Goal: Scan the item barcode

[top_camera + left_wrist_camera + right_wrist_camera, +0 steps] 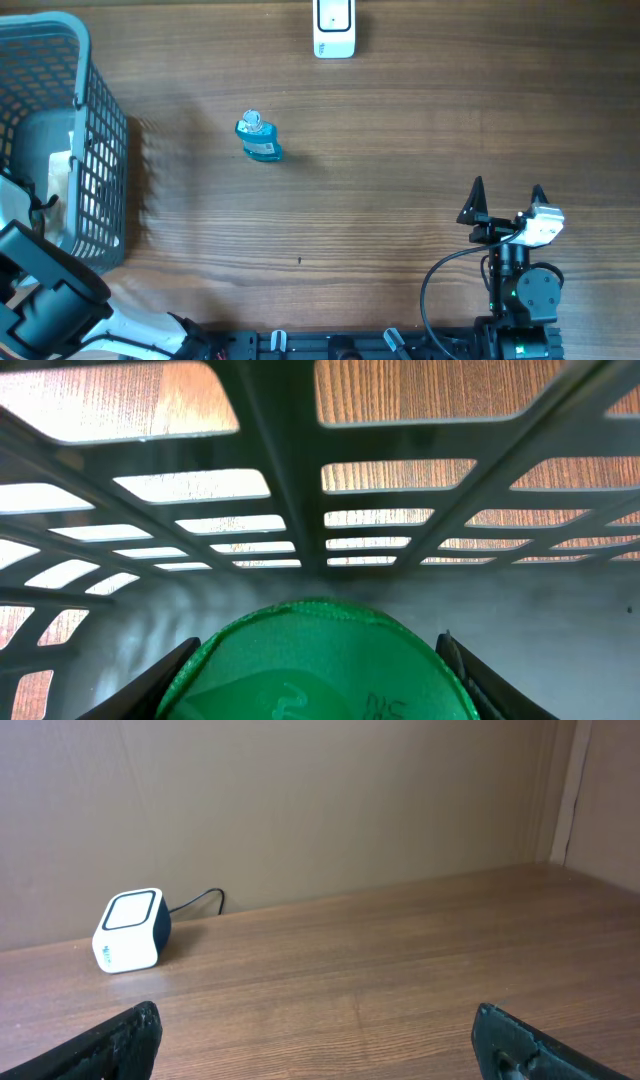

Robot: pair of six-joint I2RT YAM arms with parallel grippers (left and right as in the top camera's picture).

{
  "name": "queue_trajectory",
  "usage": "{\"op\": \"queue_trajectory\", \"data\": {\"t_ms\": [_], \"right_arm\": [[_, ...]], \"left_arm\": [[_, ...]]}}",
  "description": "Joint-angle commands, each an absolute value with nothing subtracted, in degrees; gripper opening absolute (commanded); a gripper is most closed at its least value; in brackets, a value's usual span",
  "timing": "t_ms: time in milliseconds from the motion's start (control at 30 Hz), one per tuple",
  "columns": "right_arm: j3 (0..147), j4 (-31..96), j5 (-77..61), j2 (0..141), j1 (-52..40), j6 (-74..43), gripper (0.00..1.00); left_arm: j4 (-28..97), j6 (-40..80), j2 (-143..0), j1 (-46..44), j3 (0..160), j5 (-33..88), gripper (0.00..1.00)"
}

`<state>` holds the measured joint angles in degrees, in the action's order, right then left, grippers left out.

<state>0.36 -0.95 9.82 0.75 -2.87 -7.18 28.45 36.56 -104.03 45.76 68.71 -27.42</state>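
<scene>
In the left wrist view a round green item fills the space between my left gripper's dark fingers, which sit against its two sides inside the grey basket. Overhead, the left gripper is hidden down in the basket, and the barcode is out of sight. The white scanner stands at the table's far edge, also seen as the scanner from the right wrist. My right gripper rests at the near right, open and holding nothing.
A small blue bottle lies on the wooden table between the basket and the scanner. The basket's lattice walls close round the left gripper. A black cable runs from the scanner along the back wall.
</scene>
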Motion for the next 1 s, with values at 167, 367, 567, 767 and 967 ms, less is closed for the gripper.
{"op": "queue_trajectory", "data": {"t_ms": [167, 367, 567, 767, 967], "right_arm": [[0.3, -1.2, 8.9, 0.5, -2.7, -6.2, 1.0], [0.3, -1.2, 8.9, 0.5, -2.7, -6.2, 1.0], [0.3, -1.2, 8.9, 0.5, -2.7, -6.2, 1.0], [0.3, -1.2, 8.9, 0.5, -2.7, -6.2, 1.0], [0.3, -1.2, 8.9, 0.5, -2.7, -6.2, 1.0]], "left_arm": [[30.6, 36.7, -101.0, 46.1, 68.2, -28.6, 0.6], [32.6, 36.7, -94.1, 46.1, 68.2, -28.2, 0.62], [35.8, 36.8, -85.0, 46.1, 68.2, -20.7, 0.63], [37.1, 39.6, -74.1, 46.0, 68.3, -7.1, 0.64], [36.9, 40.3, -63.6, 45.8, 68.3, 0.4, 0.64]]}}
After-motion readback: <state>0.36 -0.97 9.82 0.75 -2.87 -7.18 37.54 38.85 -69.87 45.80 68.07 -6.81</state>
